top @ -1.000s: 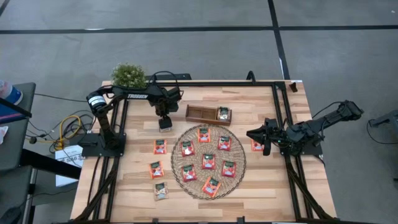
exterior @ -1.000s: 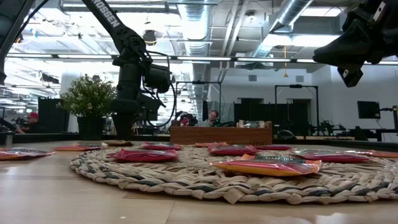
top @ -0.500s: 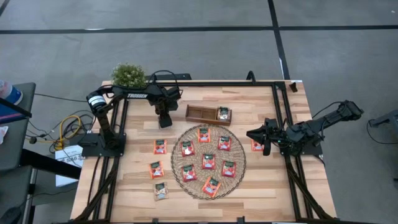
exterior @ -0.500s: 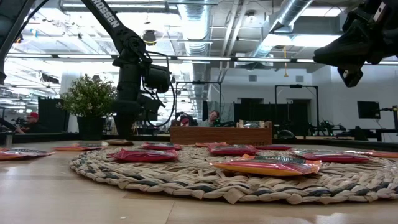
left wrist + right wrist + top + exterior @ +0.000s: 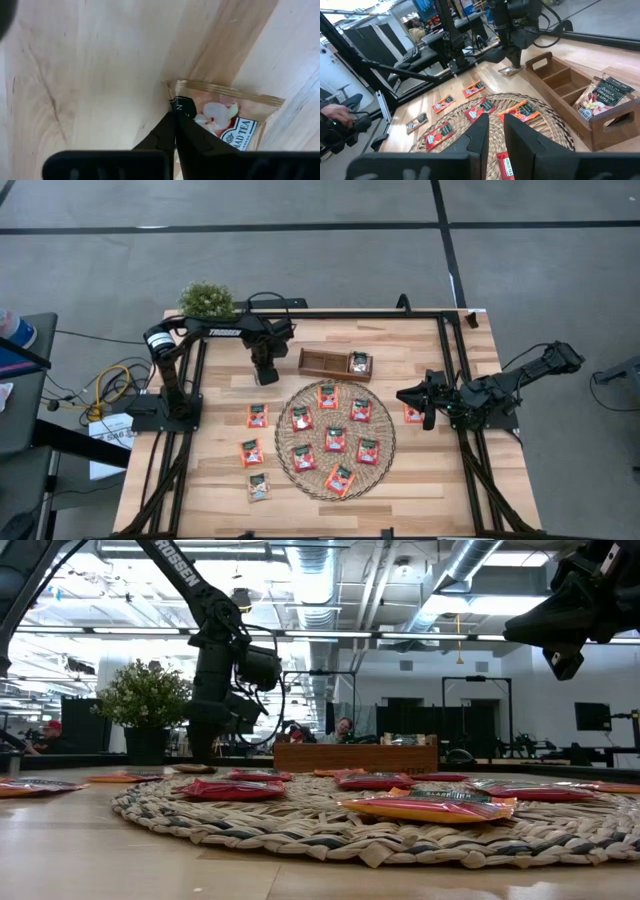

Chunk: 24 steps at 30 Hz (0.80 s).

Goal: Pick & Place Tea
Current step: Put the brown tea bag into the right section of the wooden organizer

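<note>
My left gripper [image 5: 265, 374] points down at the table's far left, just left of the brown wooden tray [image 5: 322, 362], and is shut on a pale beige tea sachet [image 5: 225, 117]. The left wrist view shows that sachet [image 5: 508, 71] under the fingers. Several red-orange sachets lie flat on the round woven mat [image 5: 384, 442]. One sachet [image 5: 359, 363] sits in the tray's right slot. My right gripper [image 5: 425, 404] hovers at the mat's right side with a narrow gap between its fingers and nothing in it. My left gripper pinches the pale sachet between its two fingers at one side edge, near a corner [image 5: 186, 107]. The fingers come from above, pointing down. The rest of the sachet juts out sideways from the fingers. I cannot tell whether it is clear of the wood.
Three more sachets [image 5: 257, 416] [image 5: 251, 452] [image 5: 259, 486] lie on the bare wood left of the mat, and one red sachet [image 5: 413, 415] lies by my right gripper. A potted plant [image 5: 207, 300] stands at the far left corner. People sit beyond the table's far edge.
My left gripper has shut on the pale sachet, around which its fingers stood open a second ago. The sachet, which then showed under the gripper in the high view, is now mostly covered by it.
</note>
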Available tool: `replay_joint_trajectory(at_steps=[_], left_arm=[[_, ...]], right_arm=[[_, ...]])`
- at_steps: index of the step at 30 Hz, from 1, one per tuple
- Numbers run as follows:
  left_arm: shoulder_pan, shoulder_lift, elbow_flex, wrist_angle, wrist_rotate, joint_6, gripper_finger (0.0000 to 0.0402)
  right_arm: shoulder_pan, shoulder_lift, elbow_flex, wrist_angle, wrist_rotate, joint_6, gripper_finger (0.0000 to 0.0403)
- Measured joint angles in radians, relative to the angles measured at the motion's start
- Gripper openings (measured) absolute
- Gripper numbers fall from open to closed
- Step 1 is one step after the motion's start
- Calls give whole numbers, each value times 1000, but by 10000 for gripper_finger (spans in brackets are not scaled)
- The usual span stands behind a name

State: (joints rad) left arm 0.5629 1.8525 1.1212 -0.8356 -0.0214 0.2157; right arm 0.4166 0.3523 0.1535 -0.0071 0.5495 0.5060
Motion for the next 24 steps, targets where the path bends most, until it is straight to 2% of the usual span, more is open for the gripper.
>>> replay_joint_trajectory(at_steps=[6, 13, 18, 22, 24], left_arm=[[0, -31, 71, -104, -75, 0, 0], [-17, -154, 150, -171, -89, -29, 0], [-78, -235, 214, -172, -93, -47, 0], [-158, -244, 284, -162, -134, -48, 0], [-204, -243, 315, -137, -156, -43, 0]], right_arm=[[0, 0, 0, 0, 0, 0, 52], [0, 0, 0, 0, 0, 1, 52], [0, 0, 0, 0, 0, 88, 52], [0, 0, 0, 15, 0, 171, 52], [0, 0, 0, 36, 11, 162, 52]])
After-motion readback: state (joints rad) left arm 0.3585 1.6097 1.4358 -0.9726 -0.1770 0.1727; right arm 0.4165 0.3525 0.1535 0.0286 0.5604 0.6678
